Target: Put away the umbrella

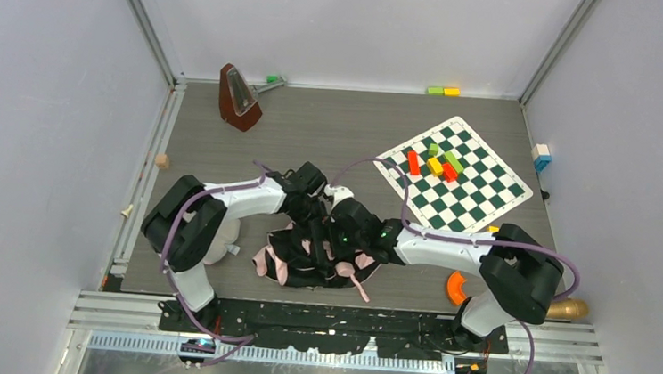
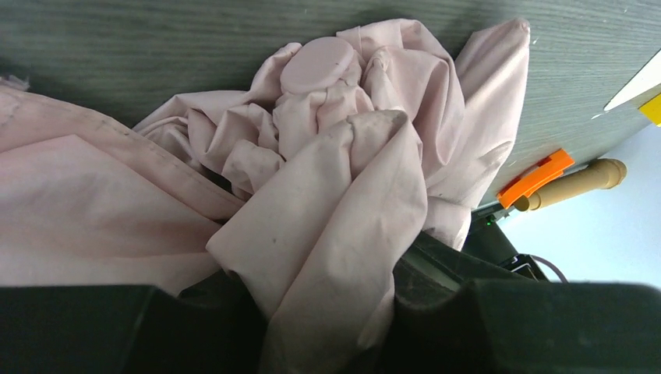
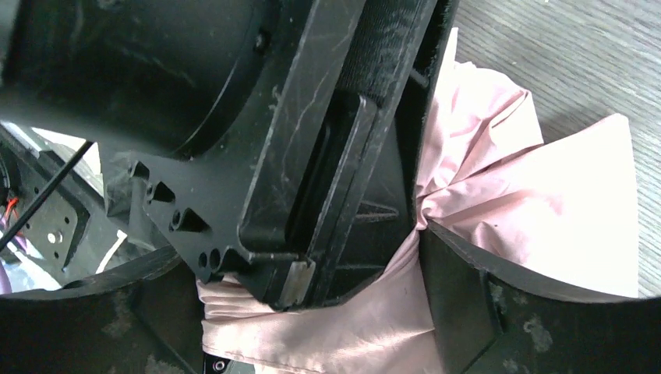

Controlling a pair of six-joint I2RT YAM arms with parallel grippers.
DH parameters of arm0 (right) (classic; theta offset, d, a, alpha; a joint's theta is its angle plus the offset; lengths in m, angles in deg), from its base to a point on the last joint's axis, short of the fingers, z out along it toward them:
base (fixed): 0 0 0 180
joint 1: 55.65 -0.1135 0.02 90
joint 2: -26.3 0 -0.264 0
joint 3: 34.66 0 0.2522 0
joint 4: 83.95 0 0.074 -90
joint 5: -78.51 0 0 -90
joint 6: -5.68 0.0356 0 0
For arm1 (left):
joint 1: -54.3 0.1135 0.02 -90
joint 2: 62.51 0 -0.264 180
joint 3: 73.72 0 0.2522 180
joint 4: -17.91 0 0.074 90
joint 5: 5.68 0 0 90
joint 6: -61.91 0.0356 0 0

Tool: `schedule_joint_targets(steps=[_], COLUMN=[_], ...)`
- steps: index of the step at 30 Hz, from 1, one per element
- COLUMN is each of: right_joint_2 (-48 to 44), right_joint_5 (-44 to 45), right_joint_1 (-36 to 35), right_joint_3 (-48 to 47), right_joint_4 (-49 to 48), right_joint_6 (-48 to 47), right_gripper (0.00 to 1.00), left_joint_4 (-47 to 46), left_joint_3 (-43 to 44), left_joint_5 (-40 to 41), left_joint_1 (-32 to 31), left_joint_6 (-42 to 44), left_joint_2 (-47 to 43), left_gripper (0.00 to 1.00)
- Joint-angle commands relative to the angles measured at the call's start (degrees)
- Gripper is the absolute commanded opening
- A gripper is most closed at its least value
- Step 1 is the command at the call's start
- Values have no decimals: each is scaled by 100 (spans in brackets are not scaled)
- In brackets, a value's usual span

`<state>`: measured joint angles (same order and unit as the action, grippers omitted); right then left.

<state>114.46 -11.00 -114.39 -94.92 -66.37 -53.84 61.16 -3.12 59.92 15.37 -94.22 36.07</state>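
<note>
The umbrella (image 1: 313, 261) lies as a crumpled black and pale pink heap on the grey table, near the front middle. Both grippers reach into it. My left gripper (image 1: 311, 226) is shut on a thick fold of pink canopy (image 2: 335, 195). A round pink cap (image 2: 316, 66) shows beyond the fold. My right gripper (image 1: 339, 238) has its jaws wide apart. A band of pink fabric (image 3: 351, 327) and the tip of the left gripper (image 3: 300, 276) lie between them. More pink canopy (image 3: 546, 187) spreads on the table to the right.
A brown metronome (image 1: 239, 98) stands at the back left. A green-and-white checkered mat (image 1: 479, 203) with coloured blocks (image 1: 437, 164) lies at the right. An orange piece (image 1: 456, 289) and a tan peg (image 1: 569, 307) sit by the right arm's base. Small blocks (image 1: 443, 90) lie at the back wall.
</note>
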Motion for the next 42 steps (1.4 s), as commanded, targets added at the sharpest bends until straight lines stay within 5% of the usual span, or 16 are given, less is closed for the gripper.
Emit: schedule_joint_targets(steps=[1, 8, 13, 16, 19, 27, 29, 39, 42], right_joint_2=[589, 649, 711, 643, 470, 679, 828, 1100, 1180], right_joint_5=[306, 1249, 1809, 1824, 1756, 1525, 1497, 1185, 1062], right_joint_1=[-197, -563, -783, -795, -801, -806, -808, -806, -806], right_joint_3=[337, 554, 718, 859, 1099, 1169, 1054, 882, 889], right_joint_4=[418, 1090, 1471, 1458, 1377, 1318, 1390, 1384, 1348], right_joint_6=[88, 58, 276, 436, 619, 719, 666, 548, 500], right_gripper=[85, 82, 84, 81, 64, 40, 37, 31, 22], left_joint_4=[-627, 494, 379, 403, 458, 1172, 1428, 2772, 2963], left_joint_3=[41, 748, 802, 776, 727, 1253, 1498, 2976, 3093], left_joint_5=[-249, -40, -145, -144, -82, -266, -267, -64, -111], left_joint_1=[-17, -13, 16, 113, 324, 839, 884, 1288, 1476], left_joint_6=[-139, 414, 471, 593, 789, 1407, 1577, 2537, 2734], left_joint_2=[137, 312, 319, 267, 45, -328, -444, -832, -881], left_gripper=[5, 11, 18, 33, 52, 78, 97, 99, 99])
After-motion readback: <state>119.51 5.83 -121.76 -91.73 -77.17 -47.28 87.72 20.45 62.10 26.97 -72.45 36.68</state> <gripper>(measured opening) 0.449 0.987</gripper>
